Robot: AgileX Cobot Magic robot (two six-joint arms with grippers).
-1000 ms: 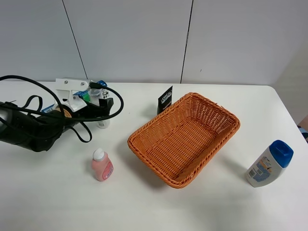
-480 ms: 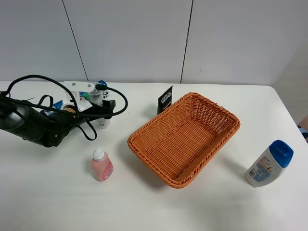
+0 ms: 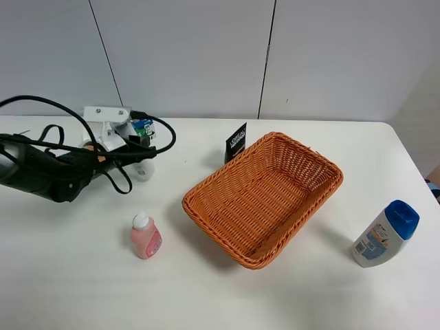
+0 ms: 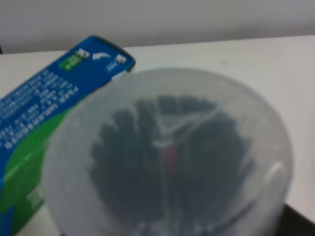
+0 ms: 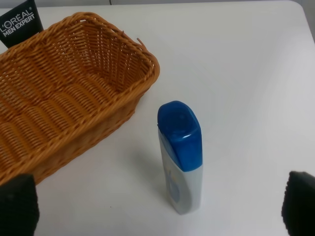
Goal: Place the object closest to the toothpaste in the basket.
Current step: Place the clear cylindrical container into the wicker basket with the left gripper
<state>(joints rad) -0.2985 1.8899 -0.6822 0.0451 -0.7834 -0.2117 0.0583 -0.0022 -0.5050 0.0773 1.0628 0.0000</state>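
Observation:
A blue and green toothpaste box (image 4: 44,108) lies at the back left of the table, and a bit of it shows behind my left arm (image 3: 142,126). A small round translucent jar (image 4: 167,157) with dark contents stands right against it, showing as a white jar (image 3: 143,170) in the high view. My left gripper (image 3: 142,148) is closed around the jar. The orange wicker basket (image 3: 227,170) is in the middle, empty. My right gripper (image 5: 158,209) is open and empty, out of the high view.
A pink bottle (image 3: 146,237) lies in front of the left arm. A black tube (image 3: 236,142) stands behind the basket. A white bottle with a blue cap (image 3: 385,234) stands at the right (image 5: 180,157), near the basket's wall (image 5: 98,118). Black cables loop around the left arm.
My left gripper has moved slightly and is now closed around the jar. The other objects have not moved.

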